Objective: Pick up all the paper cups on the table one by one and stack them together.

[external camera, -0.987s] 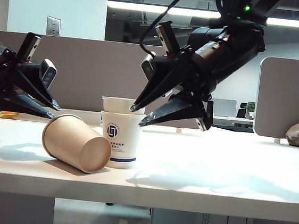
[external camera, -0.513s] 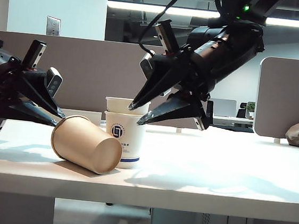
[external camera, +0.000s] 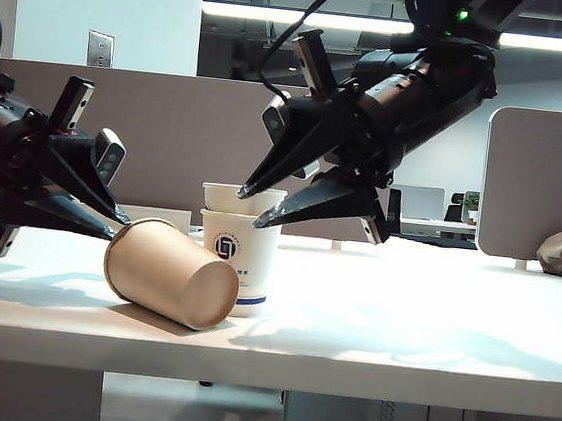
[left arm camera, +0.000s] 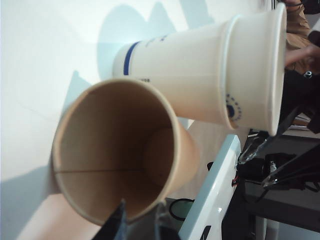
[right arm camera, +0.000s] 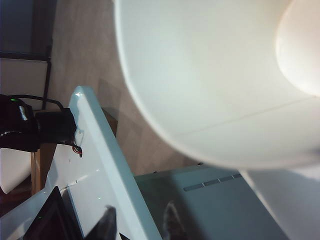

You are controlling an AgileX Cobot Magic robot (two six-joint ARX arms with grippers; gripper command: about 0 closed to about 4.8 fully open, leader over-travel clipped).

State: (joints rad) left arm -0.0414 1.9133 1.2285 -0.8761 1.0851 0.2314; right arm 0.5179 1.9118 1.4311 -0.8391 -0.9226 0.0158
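On the table point(external camera: 429, 332), both grippers' jaws gape empty: left point(external camera: 123, 229) behind brown cup point(external camera: 171, 272), right point(external camera: 256, 206) at the rim of white stack point(external camera: 238, 256).

The brown cup point(external camera: 171, 272) is matt kraft paper with a visible side seam (its inside equally dull), the two nested white cups point(external camera: 239, 256) are smooth printed paper, the table point(external camera: 430, 327) is smooth white laminate, and both grippers are black plastic.

You're seeing the brown paper cup point(external camera: 172, 273) lying on its side at lower centre-left, touching two nested white cups point(external camera: 238, 256) standing upright on the bench point(external camera: 399, 334).
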